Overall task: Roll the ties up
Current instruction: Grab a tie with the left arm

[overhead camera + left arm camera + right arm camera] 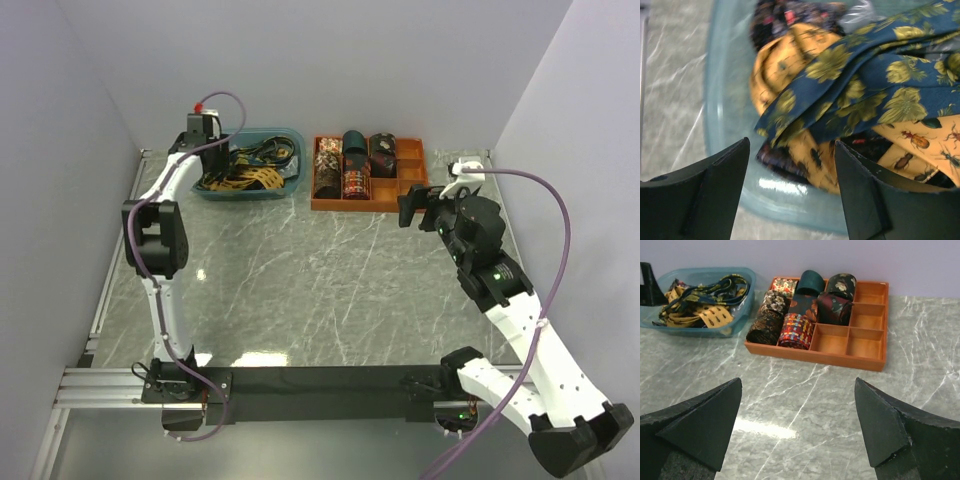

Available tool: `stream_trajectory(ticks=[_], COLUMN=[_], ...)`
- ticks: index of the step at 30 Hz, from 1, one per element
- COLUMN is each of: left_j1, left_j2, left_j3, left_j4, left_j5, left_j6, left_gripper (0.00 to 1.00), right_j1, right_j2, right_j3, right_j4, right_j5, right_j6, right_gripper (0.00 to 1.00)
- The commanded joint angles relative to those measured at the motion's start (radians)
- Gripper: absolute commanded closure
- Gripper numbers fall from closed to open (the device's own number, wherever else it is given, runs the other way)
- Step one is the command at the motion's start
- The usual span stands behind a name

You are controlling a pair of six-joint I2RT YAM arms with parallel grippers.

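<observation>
Several loose ties (245,168) lie heaped in a blue plastic bin (285,136) at the back left. In the left wrist view a navy tie with gold leaf motifs (875,85) lies over a yellow tie with insect print (925,145). My left gripper (792,150) is open and empty, hovering just over the bin's near rim (805,210); it shows at the bin's left end in the top view (200,128). My right gripper (420,208) is open and empty above the table, in front of the orange tray; it looks at the bare table in its own view (797,405).
An orange divided tray (420,190) at the back centre holds several rolled ties (345,165) in its left compartments; its right compartments (867,320) hold nothing. The table is grey marble (320,280). White walls close in the left, back and right sides.
</observation>
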Motion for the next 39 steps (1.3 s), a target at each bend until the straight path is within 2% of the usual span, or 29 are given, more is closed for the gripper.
stream_trajectory(ticks=[1,7,11,17,23,24,27,33,39], left_j1=[-0.014,-0.017,-0.017,-0.015,-0.015,-0.015,-0.015,-0.015,-0.015], left_j2=[0.053,0.17,0.216,0.25,0.271,0.273,0.271,0.207,0.069], left_j3=[0.102,0.191,0.199,0.193,0.199,0.206,0.202,0.168,0.125], left_j4=[0.02,0.011,0.036,0.093,0.15,0.152,0.158,0.169,0.144], left_j5=[0.031,0.0,-0.017,-0.071,-0.08,-0.074,-0.062,-0.083,-0.104], left_j6=[0.138,0.196,0.228,0.257,0.258,0.258,0.25,0.23,0.17], left_gripper=[0.26,0.27,0.28,0.35,0.55,0.63,0.79,0.99,0.99], right_j1=[0.005,0.005,0.005,0.005,0.005,0.006,0.005,0.006,0.005], right_j2=[0.025,0.054,0.068,0.091,0.101,0.102,0.104,0.098,0.079], right_j3=[0.072,0.101,0.112,0.128,0.14,0.14,0.141,0.14,0.12], right_j4=[-0.015,-0.049,-0.058,-0.073,-0.085,-0.087,-0.09,-0.092,-0.072], right_j5=[-0.005,-0.001,-0.001,-0.023,-0.047,-0.053,-0.066,-0.079,-0.097], right_j6=[-0.006,0.018,0.029,0.041,0.063,0.072,0.089,0.103,0.107], right_gripper=[0.01,0.0,0.0,0.0,0.0,0.0,0.0,0.0,0.0])
